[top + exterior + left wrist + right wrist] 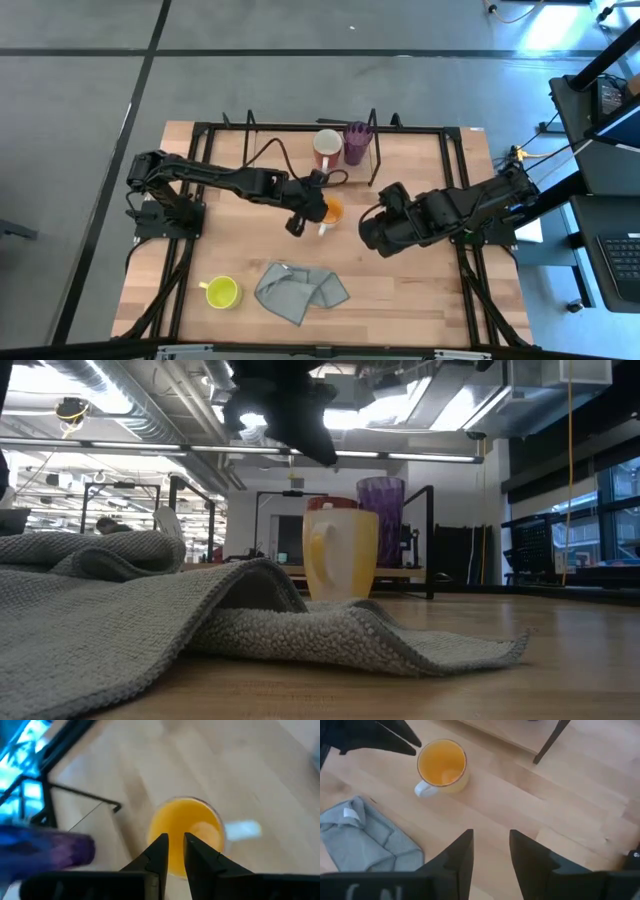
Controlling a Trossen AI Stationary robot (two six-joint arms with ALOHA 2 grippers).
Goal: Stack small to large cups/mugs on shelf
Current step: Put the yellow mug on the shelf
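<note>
An orange mug (332, 210) stands upright on the table's middle, its white handle (422, 790) toward the near edge. My left gripper (173, 840) hangs just above the mug's rim, its fingers a narrow gap apart, touching nothing. My right gripper (490, 837) hovers open over bare wood to the mug's right. On the shelf (378, 165) at the far edge stand a red and white mug and a purple tumbler (357, 143). A yellow-green mug (222, 292) sits upright near the front left.
A crumpled grey cloth (300, 290) lies near the front edge, right of the yellow-green mug, and fills the low view's foreground. Black frame rails (450, 130) run around the table. Bare wood lies between the orange mug and the shelf.
</note>
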